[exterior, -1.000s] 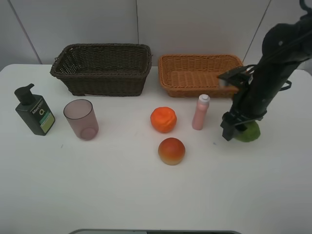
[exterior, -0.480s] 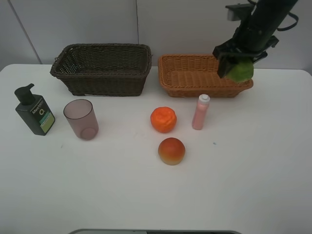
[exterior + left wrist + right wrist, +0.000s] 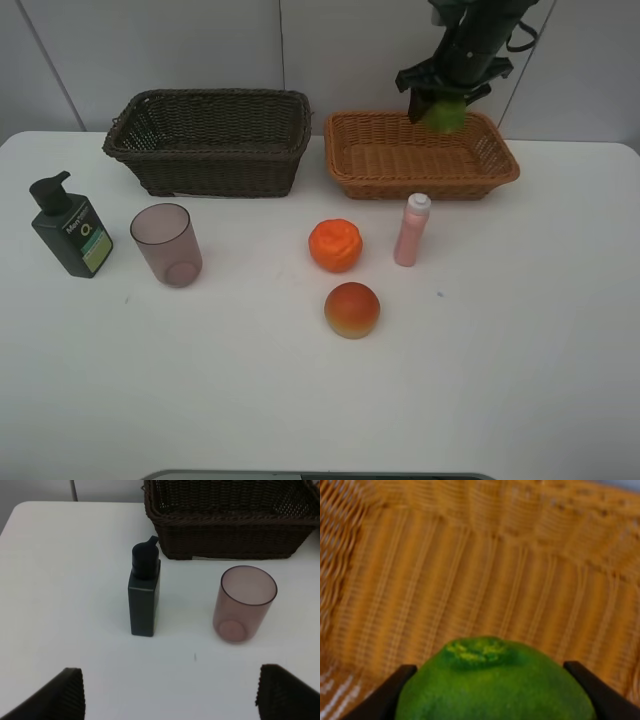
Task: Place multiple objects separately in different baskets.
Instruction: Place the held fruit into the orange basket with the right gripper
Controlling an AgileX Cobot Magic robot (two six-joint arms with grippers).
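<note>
My right gripper point(image 3: 441, 103) is shut on the green fruit point(image 3: 443, 110) and holds it in the air above the back of the light orange-tan basket point(image 3: 370, 180). The right wrist view shows the green fruit point(image 3: 490, 685) between the fingers, over the basket's woven floor point(image 3: 445, 595). My left gripper point(image 3: 170, 692) stands open near the dark green pump bottle point(image 3: 145, 597) and the pink-brown cup point(image 3: 243, 603). The dark brown basket point(image 3: 210, 140) is empty at the back left. On the table lie the orange fruit point(image 3: 335, 245), the peach-like fruit point(image 3: 352, 309) and the slim pink bottle point(image 3: 412, 230).
The pump bottle point(image 3: 68, 225) and cup point(image 3: 166, 244) stand at the left of the white table point(image 3: 500, 380). A grey wall rises just behind both baskets. The left arm is out of the high view.
My right gripper lifted the green fruit from the table at the right and carried it up and leftward over the orange-tan basket. The left gripper shows no change.
</note>
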